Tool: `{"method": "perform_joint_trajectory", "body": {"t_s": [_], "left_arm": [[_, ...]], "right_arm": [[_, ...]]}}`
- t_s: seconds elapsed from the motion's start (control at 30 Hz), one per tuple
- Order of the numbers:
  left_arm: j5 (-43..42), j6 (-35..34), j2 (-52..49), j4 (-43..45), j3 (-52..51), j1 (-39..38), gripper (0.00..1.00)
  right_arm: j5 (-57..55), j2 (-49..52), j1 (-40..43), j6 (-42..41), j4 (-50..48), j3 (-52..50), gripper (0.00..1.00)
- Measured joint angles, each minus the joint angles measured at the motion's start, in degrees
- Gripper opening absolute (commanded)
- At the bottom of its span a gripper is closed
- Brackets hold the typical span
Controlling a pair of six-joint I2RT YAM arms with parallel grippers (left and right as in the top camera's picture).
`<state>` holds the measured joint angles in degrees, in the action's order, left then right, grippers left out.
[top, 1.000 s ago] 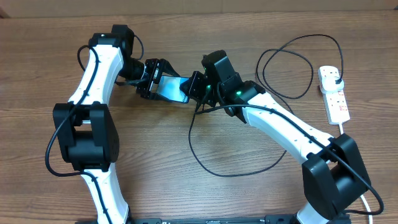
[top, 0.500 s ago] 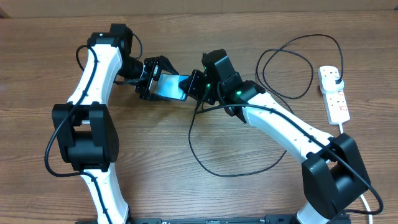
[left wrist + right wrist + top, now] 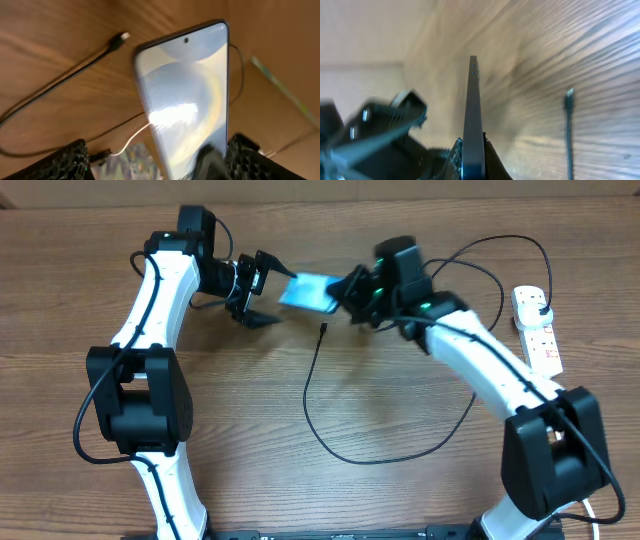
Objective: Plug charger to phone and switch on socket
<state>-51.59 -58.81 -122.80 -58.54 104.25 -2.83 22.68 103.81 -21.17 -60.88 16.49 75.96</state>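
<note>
Overhead, the phone (image 3: 305,292) is off the table (image 3: 400,500), tilted in the air between the two arms near the far edge. The right gripper (image 3: 345,290) is clamped on the phone's right end. The right wrist view shows the phone (image 3: 473,115) edge-on: a thin grey side with two tiny holes near its far end, pinched between the pads at the bottom of the frame. The left gripper (image 3: 275,295) stands wide open with nothing in it, its fingers spread just off the phone's left end. In the left wrist view the phone (image 3: 190,110) has a lit pale blue-grey screen with a black rim, a punch-hole camera near one end and a bright glare across the middle. The charger (image 3: 310,395) lies in a loose black loop on the wood. Its tip (image 3: 323,328) rests free, below the phone and apart from it. The socket (image 3: 540,340) sits at the right edge, a white plug (image 3: 540,302) in its top outlet
</note>
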Motion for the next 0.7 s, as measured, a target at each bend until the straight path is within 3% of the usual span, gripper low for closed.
{"method": "perform_joint_trajectory", "body": {"t_s": [0.1,0.2,0.4,0.7], "left_arm": [[-1.6,1.8,0.0,2.3,0.0,-0.4,0.88],[-3.5,2.4,0.0,6.2,0.0,-1.3,0.75],[-4.6,-0.5,0.0,11.6,0.0,-3.6,0.61],[-1.8,-11.0,0.0,12.1,0.0,-4.5,0.45]], "right_arm": [[-0.1,-0.2,1.9,-6.0,0.0,0.0,0.04],[-0.1,-0.3,2.2,-14.8,-0.2,0.0,0.04],[-0.1,-0.5,1.2,-29.2,-1.9,0.0,0.04],[-0.2,-0.5,-0.2,-36.4,-4.6,0.0,0.04]]}}
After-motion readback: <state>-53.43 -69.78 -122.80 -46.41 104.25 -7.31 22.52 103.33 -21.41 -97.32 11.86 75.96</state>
